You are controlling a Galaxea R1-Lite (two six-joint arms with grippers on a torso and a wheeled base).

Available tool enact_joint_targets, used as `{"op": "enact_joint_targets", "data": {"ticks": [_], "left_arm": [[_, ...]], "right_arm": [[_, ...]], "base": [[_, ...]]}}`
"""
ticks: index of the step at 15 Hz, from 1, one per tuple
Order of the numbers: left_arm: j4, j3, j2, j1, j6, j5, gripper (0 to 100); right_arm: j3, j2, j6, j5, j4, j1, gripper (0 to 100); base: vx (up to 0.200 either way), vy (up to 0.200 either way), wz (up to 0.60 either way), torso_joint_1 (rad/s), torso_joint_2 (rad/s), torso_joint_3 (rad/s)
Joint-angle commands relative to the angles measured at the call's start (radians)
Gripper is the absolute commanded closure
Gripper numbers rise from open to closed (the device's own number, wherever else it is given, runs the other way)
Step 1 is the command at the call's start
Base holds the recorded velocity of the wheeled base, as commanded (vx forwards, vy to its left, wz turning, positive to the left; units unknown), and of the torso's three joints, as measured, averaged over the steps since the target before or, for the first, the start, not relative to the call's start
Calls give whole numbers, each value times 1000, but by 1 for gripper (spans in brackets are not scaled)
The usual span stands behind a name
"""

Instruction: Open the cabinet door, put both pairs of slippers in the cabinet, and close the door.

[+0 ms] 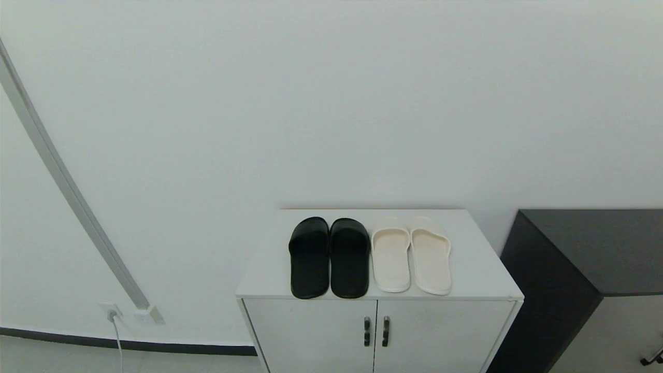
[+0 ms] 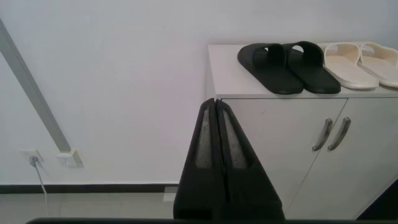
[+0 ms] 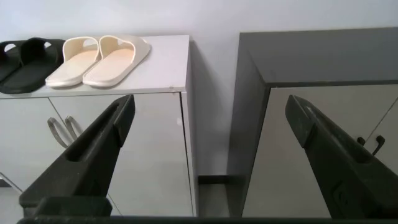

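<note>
Currently sitting on cabinet (image 1: 481, 269): black slippers (image 1: 329, 257), cream slippers (image 1: 411, 255) — probably light, bendy foam, gripping best at the strap. Left gripper (image 2: 216, 102) is pressing closed, empty; right gripper (image 3: 210, 102) is gaping wide.

- You will find the black slipper pair (image 1: 329, 257) plain black all over.
- You will find the cream slipper pair (image 1: 412, 255) plain off-white.
- Your cabinet (image 1: 311, 336) is white; its handles (image 1: 367, 331) are dark metallic grey.
- The neighbouring unit (image 1: 549, 300) is dark grey.
- The wall (image 1: 331, 103) is white, with a black skirting band (image 1: 129, 344).
</note>
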Motion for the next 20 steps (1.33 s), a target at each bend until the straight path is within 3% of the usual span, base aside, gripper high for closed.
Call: {"op": "enact_joint_targets", "data": {"ticks": [1, 4, 5, 6, 8, 10, 12, 14, 16, 20], "left_arm": [[1, 0, 0, 0, 0, 1, 100], [1, 0, 0, 0, 0, 1, 100], [1, 0, 2, 0, 0, 1, 100], [-1, 0, 0, 0, -2, 2, 100], [1, 0, 0, 0, -3, 4, 100], [1, 0, 0, 0, 10, 8, 100], [-1, 0, 0, 0, -3, 5, 100], [-1, 0, 0, 0, -3, 5, 100], [-1, 0, 0, 0, -5, 7, 100], [-1, 0, 0, 0, -3, 10, 100]], "right_arm": [[0, 1, 1, 0, 0, 0, 0], [-9, 3, 6, 9, -9, 0, 0], [-69, 17, 29, 9, -12, 3, 0], [-270, 136, 158, 9, 52, 17, 0], [-211, 184, 50, 19, 134, 22, 0], [-184, 207, 46, 77, 134, 25, 0], [-220, 308, 43, 114, 126, 25, 0], [-247, 454, 44, 149, 51, 25, 0], [-262, 701, 47, 220, -116, 57, 0], [-286, 978, 81, 147, -320, 227, 0]], "base": [[0, 0, 0, 0, 0, 0], [0, 0, 0, 0, 0, 0], [0, 0, 0, 0, 0, 0], [0, 0, 0, 0, 0, 0], [0, 0, 0, 0, 0, 0], [0, 0, 0, 0, 0, 0], [0, 0, 0, 0, 0, 0], [0, 0, 0, 0, 0, 0], [0, 0, 0, 0, 0, 0], [0, 0, 0, 0, 0, 0]]}}
